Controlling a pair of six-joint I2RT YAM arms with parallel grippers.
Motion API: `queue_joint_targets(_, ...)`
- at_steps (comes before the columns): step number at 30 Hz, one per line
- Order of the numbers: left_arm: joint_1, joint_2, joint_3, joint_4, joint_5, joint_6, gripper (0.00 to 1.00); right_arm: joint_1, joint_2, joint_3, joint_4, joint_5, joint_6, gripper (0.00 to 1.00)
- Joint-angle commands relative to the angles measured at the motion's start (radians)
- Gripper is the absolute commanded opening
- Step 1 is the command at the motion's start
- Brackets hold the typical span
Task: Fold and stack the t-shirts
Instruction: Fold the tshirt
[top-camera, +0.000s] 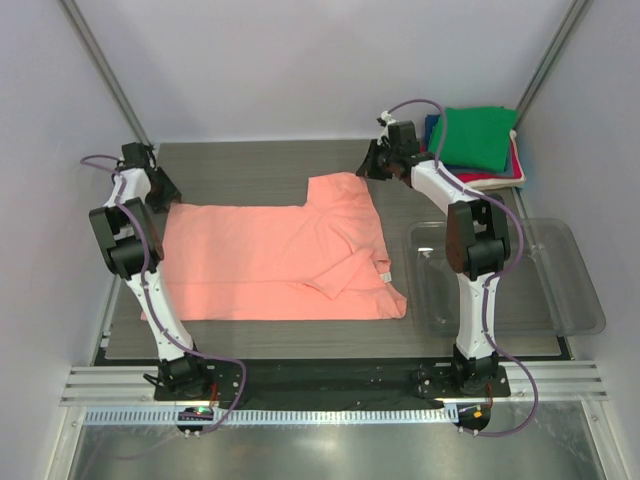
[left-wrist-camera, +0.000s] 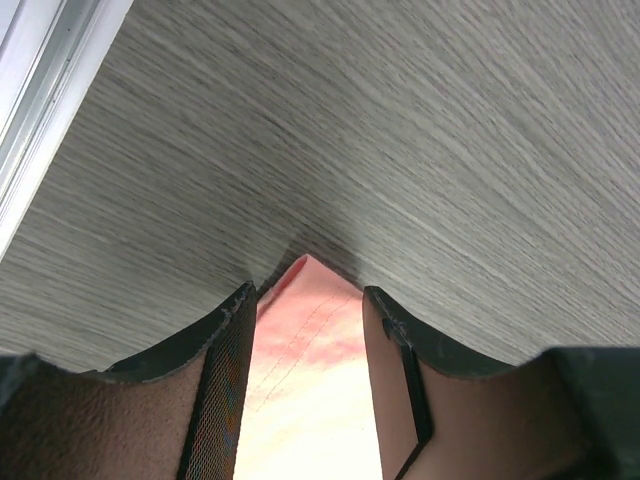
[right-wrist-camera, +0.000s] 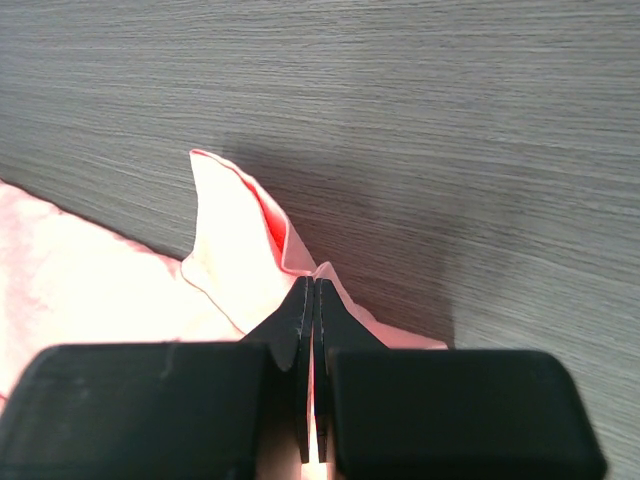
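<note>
A salmon-pink t-shirt (top-camera: 250, 262) was lying on the table (top-camera: 250, 165) with its near side folded in. At its far left corner the left pincer (left-wrist-camera: 309, 290) was held about half open, with the corner lying ungripped between the fingers. At its far right corner the right pincer (right-wrist-camera: 313, 288) was closed tight on a pinch of cloth. Folded t-shirts (top-camera: 478, 135) were stacked beyond that corner, green uppermost. A clear tray (top-camera: 575, 280) was set to the shirt's right.
</note>
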Motion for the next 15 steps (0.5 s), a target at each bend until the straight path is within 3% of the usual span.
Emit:
queue_joint_targets(1,-0.003,0.021,0.045,0.0,-0.005,0.022,0.48,-0.002,-0.03,0.003,0.03,-0.016,-0.001,0.01)
queue_joint_targets(10,-0.012,0.03,0.035,0.0,0.01,0.041,0.35,-0.003,-0.025,-0.005,0.035,-0.019,-0.001,0.01)
queue_joint_targets(15,-0.014,0.039,0.031,0.003,0.014,0.033,0.15,-0.003,-0.027,-0.016,0.038,-0.019,-0.006,0.01)
